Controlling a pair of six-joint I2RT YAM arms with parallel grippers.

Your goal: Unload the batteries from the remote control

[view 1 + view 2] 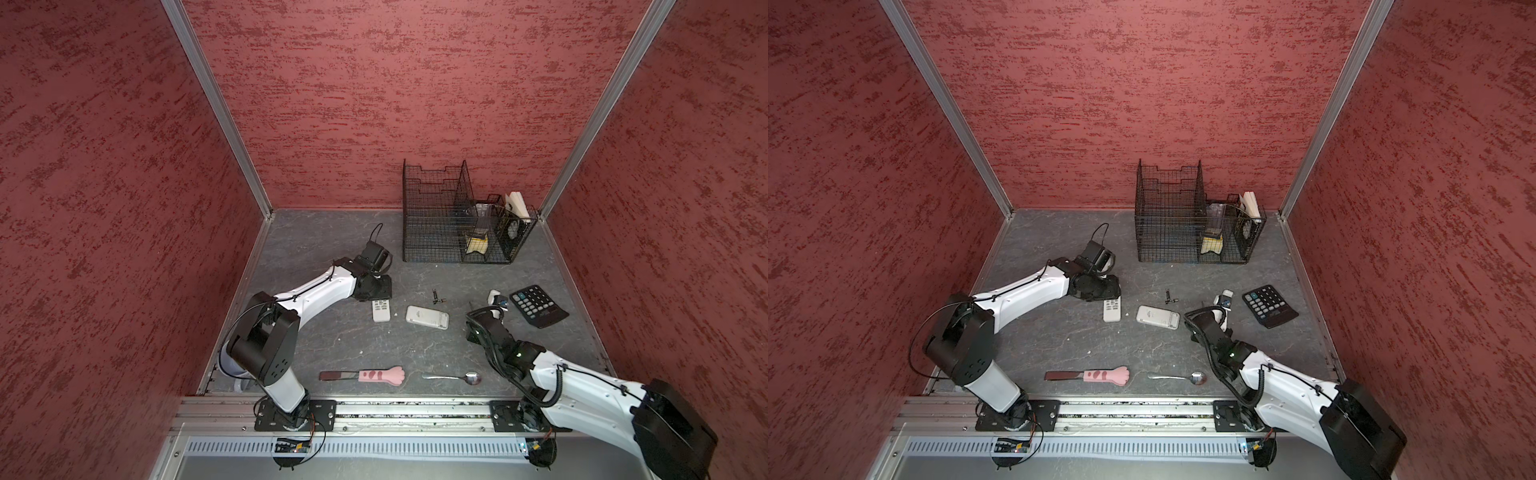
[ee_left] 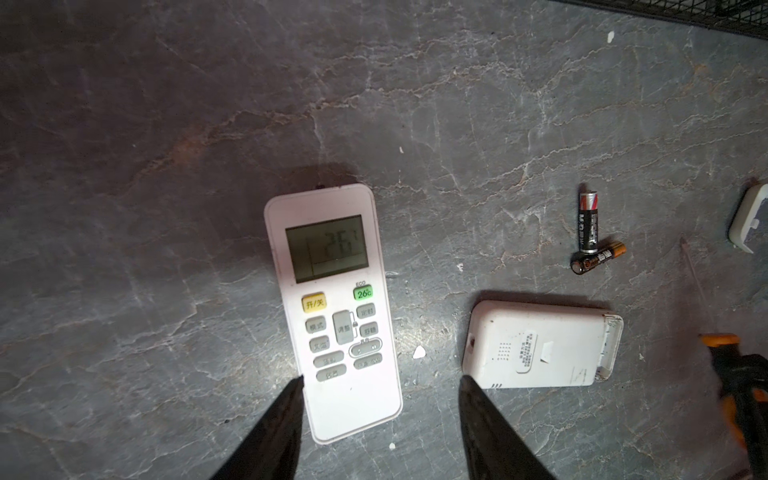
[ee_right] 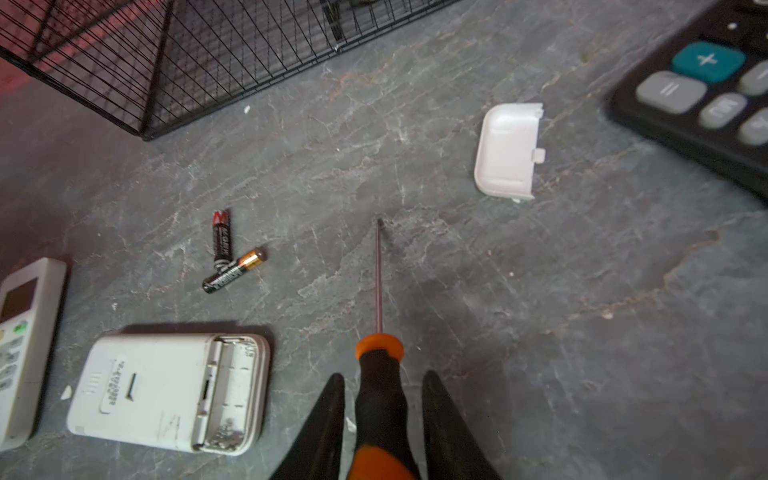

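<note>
Lying emptied: face-down remote (image 3: 158, 390), compartment bare, two batteries (image 3: 232, 270) out, far side; lit-display remote (image 2: 332, 307) seemingly still loaded; left gripper (image 2: 382, 378) spread; right gripper (image 3: 384, 374) spread round screwdriver (image 3: 379, 345).

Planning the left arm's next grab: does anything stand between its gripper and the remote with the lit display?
Nothing visible does. The left gripper hangs open right over the button end of the lit remote. The open-backed remote lies beside it, apart. The lit one lies face up, so its back is hidden.
</note>
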